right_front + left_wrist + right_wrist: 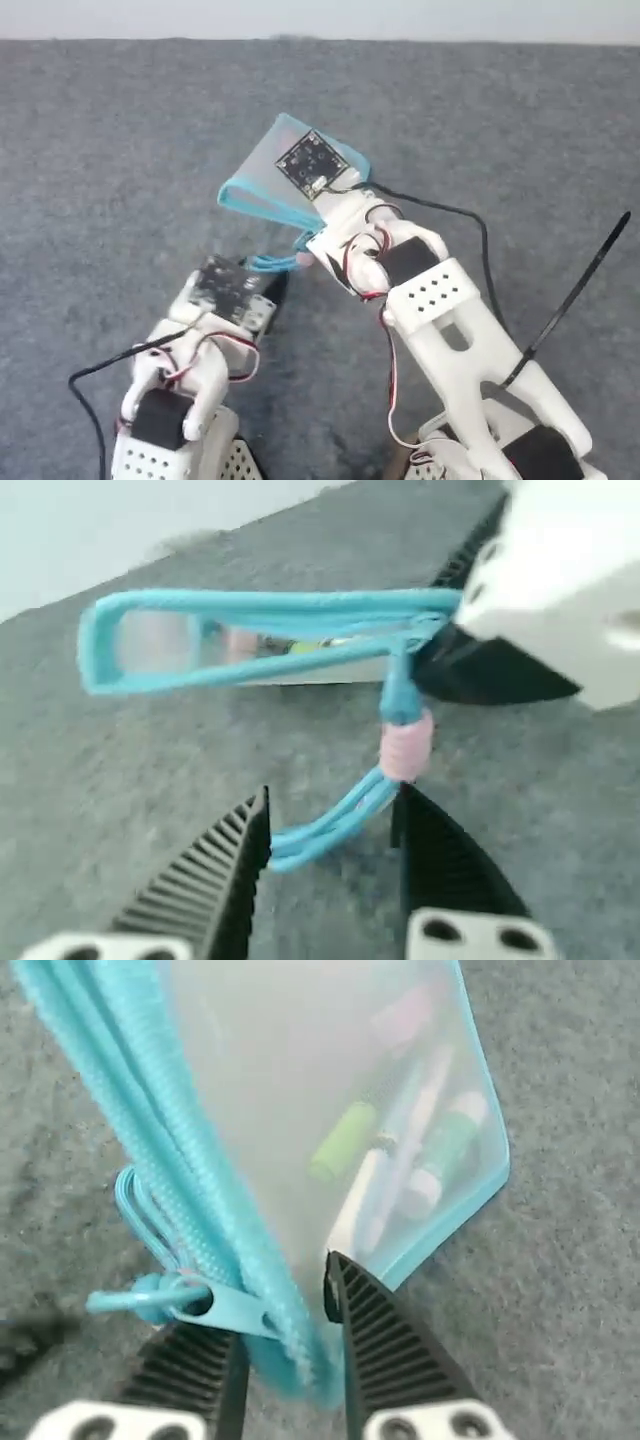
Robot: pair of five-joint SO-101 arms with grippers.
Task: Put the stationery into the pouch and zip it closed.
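Pouch [268, 185] with stationery [400, 1160] inside, held up for zipping.
Right gripper [285, 1305] clamps its zipper end; left gripper [333, 805], at 7 o'clock, gapes round the pull cord [345, 812]: it should pinch firmly, then pull along the zip.

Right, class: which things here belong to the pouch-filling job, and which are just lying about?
Job: pouch, stationery inside it, zip pull cord, left gripper, right gripper.
Just about: black cable, grey table.
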